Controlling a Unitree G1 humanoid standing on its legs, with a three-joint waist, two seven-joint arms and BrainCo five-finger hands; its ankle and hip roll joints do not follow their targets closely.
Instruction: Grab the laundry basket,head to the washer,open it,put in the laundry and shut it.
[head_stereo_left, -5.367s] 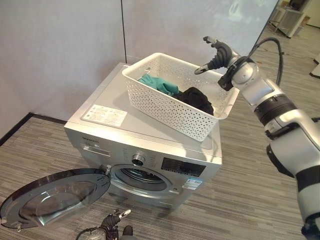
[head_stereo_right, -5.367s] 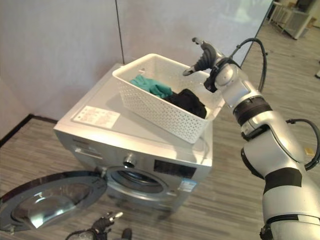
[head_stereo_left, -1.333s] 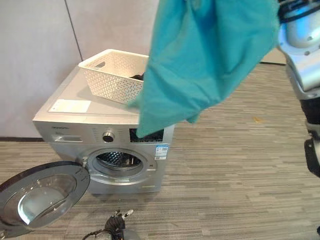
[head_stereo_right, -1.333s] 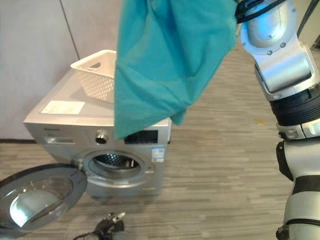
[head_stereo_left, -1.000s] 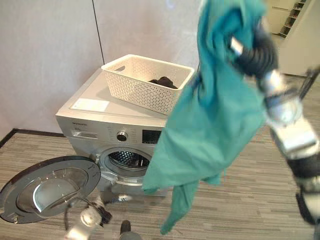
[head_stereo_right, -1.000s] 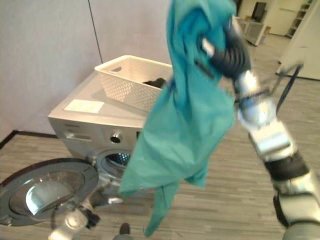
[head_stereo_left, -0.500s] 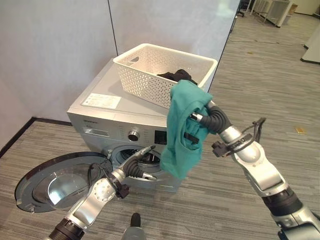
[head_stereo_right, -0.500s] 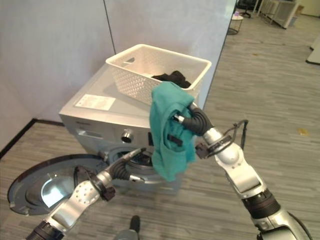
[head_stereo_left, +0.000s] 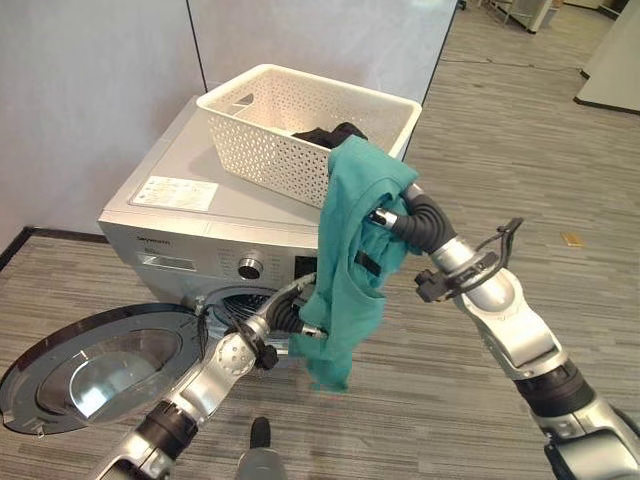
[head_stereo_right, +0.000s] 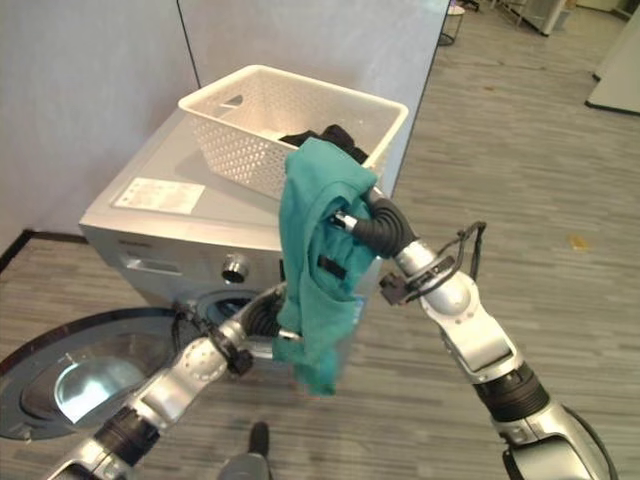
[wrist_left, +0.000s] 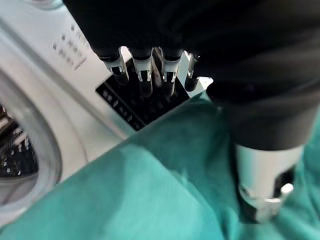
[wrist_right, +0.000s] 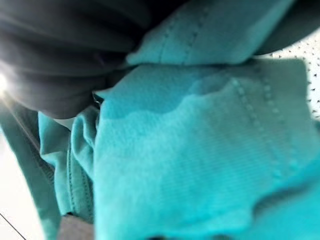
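Observation:
A teal garment (head_stereo_left: 345, 270) hangs in front of the washer (head_stereo_left: 180, 225), draped over my right hand (head_stereo_left: 400, 225), which is shut on its upper part. My left hand (head_stereo_left: 275, 318) reaches in from below, fingers (wrist_left: 145, 75) straight, touching the cloth's lower half beside the drum opening (head_stereo_left: 235, 305). In the left wrist view the teal cloth (wrist_left: 150, 195) lies between fingers and thumb. The round door (head_stereo_left: 90, 365) stands swung open at the lower left. The white laundry basket (head_stereo_left: 270, 150) sits on top of the washer with a black garment (head_stereo_left: 325, 132) inside.
A grey wall panel (head_stereo_left: 100, 80) stands right behind the washer. Wood-pattern floor (head_stereo_left: 480, 120) stretches to the right and front. The open door takes up the floor left of the drum.
The right hand lifted the teal garment out of the basket and brought it down before the washer. Since half a second ago the left hand has reached the cloth's lower part.

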